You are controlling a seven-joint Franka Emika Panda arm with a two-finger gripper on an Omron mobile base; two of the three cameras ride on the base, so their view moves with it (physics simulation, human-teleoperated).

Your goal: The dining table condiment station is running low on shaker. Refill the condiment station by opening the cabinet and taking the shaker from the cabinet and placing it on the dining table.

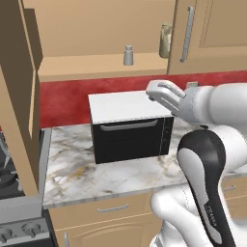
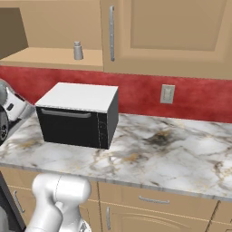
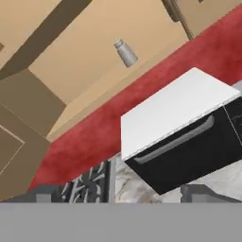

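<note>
- No readable writing or labels anywhere.
- Cabinet [image 1: 19, 96] open, shaker [image 1: 128, 55] upright on its shelf.
- My gripper [image 3: 120, 201] jaws apart, holding nothing, in front of the oven [image 1: 130, 128].

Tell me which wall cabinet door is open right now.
The wide cabinet above the oven: its door is swung out left, baring the shaker. The narrower door beside it is shut.

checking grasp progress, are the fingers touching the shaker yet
Apart. In the hand view the shaker stands on the cabinet shelf, far beyond the fingers.
</note>
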